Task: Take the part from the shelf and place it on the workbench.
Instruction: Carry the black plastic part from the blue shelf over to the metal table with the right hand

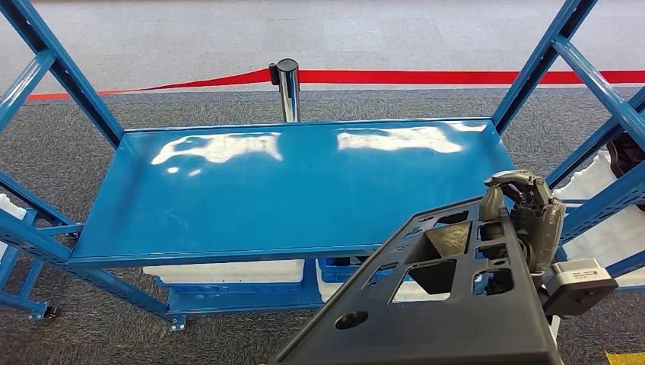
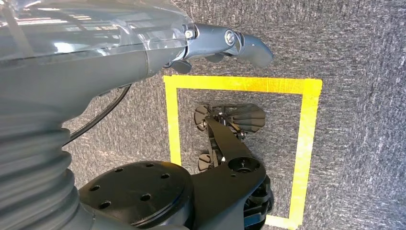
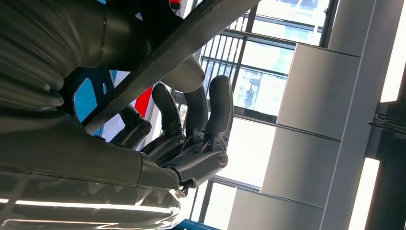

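A: Where is the part (image 1: 449,304) now?

B: It is off the blue shelf (image 1: 289,190), on the robot's side of the shelf's front edge, tilted with its far corner raised. The right hand (image 1: 532,220) holds it at that far right corner, the fingers curled over the rim.

A: How will it handle, you think?

B: It looks like a stiff moulded plastic panel, black, with many cut-out windows. I judge it rather light for its size, but wide and awkward. One hand at a corner gives a long lever, so it may swing or sag. The matte surface seems not slippery. The rim beside a cut-out is a good place to hold, because fingers can hook through.

A: And the left hand (image 2: 225,43)?

B: It hangs above the grey carpet, holding nothing. Its fingers are spread, not curled.

A: What does the right wrist view add?

B: From under the part, it shows the dark fingers (image 3: 210,110) wrapping up around the edge, so the grip is real, not only resting. The head view shows the whole panel and the shelf. The left wrist view alone shows a yellow tape square (image 2: 306,143) on the floor.
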`<act>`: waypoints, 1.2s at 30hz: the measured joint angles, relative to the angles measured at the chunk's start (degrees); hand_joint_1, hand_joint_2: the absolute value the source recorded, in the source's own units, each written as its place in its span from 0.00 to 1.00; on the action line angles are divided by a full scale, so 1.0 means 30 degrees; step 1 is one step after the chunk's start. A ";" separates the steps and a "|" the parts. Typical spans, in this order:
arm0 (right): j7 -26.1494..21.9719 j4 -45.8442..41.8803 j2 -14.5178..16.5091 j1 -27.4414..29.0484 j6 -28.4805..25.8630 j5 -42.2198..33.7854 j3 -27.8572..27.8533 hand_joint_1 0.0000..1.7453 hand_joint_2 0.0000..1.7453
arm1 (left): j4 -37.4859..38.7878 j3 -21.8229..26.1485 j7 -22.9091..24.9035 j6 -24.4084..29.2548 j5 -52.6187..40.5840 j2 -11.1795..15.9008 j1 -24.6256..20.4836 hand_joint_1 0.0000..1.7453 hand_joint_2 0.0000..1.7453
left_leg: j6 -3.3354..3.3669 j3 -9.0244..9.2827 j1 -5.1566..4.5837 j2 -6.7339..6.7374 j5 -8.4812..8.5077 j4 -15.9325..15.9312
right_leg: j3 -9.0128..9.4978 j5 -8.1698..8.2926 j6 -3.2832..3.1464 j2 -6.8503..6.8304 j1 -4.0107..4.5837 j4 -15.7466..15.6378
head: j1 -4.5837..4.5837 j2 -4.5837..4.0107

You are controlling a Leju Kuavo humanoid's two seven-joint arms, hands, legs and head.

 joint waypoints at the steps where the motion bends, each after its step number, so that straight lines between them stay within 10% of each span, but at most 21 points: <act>1: -0.0005 0.0000 0.0002 0.0020 -0.0002 0.0015 -0.0005 1.00 1.00 | 0.0002 0.0004 0.0018 0.0020 0.0000 0.0000 0.0000 0.00 1.00 | 0.0000 0.0000 0.0000 0.0000 0.0000 0.0000 | 0.0000 0.0000 0.0000 0.0000 0.0000 0.0000 | 0.0000 0.0000; 36: -0.0222 -0.0004 0.0211 0.0268 -0.0171 0.0530 -0.0153 1.00 1.00 | -0.0002 0.0129 0.0403 0.0286 -0.0035 -0.0002 -0.0007 0.00 1.00 | 0.0045 -0.0009 -0.0034 0.0005 -0.0030 0.0036 | 0.0007 0.0014 0.0035 0.0002 -0.0042 -0.0030 | -0.0002 0.0000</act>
